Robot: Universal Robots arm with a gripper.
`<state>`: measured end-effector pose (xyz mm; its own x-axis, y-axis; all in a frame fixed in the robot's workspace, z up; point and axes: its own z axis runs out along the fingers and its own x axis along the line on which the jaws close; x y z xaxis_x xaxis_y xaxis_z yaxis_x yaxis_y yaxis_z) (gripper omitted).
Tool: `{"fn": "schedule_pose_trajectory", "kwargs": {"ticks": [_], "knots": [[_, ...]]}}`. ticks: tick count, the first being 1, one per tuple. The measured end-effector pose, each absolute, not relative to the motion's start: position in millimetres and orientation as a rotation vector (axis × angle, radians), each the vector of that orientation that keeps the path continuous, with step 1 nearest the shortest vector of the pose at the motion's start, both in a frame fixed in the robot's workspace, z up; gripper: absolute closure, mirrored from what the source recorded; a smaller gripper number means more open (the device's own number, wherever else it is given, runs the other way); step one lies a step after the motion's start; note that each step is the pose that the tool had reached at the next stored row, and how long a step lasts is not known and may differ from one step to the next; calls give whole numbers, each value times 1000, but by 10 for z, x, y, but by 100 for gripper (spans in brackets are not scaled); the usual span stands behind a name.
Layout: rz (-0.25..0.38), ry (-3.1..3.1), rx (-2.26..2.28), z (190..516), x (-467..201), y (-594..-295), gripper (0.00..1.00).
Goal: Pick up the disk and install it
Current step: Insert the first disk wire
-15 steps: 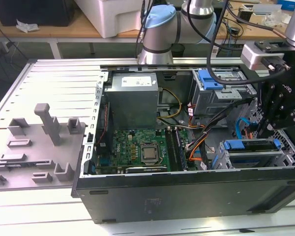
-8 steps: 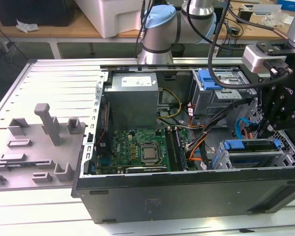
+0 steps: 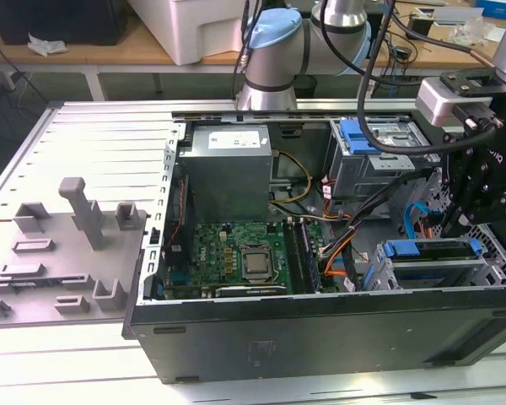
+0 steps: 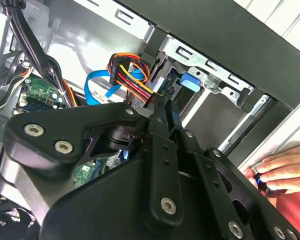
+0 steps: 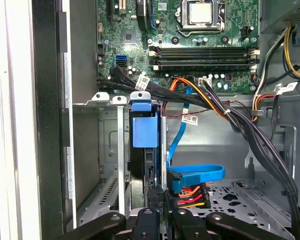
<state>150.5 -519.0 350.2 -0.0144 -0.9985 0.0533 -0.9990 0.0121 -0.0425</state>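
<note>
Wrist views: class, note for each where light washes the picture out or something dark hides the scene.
First wrist view: the table beyond the case wall is washed out white; the motherboard is evenly lit. Second wrist view: the black gripper hides much of the scene; the table glares white there too.

A pale slatted work table (image 3: 59, 363) spans the foreground. Behind it stands a wooden bench (image 3: 110, 52) carrying a white box (image 3: 194, 29).

Arm (image 3: 266, 80): silver tubes, pale blue joint caps (image 3: 274, 29). Gripper (image 4: 165, 107): black linkage plates, silver screws (image 4: 64, 146). Black cables (image 3: 363, 110) alongside.
</note>
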Motion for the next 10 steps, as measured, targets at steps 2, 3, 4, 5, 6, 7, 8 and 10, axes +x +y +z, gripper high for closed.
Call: {"fn": "schedule_pose_trajectory", "kwargs": {"ticks": [2,3,4,5,6,7,8,10], "knots": [[106,-2229,2200,3502,1505,-5189,84],[105,-2229,2199,3502,1505,-5190,84],[105,-2229,2199,3502,1504,-5190,84],[104,-2228,2199,3502,1506,-5190,84],[104,-2228,2199,3502,1509,-5191,84],[104,-2228,2199,3502,1513,-5193,84],[104,-2228,2199,3502,1517,-5194,84],[104,-2228,2199,3502,1519,-5200,84]]}}
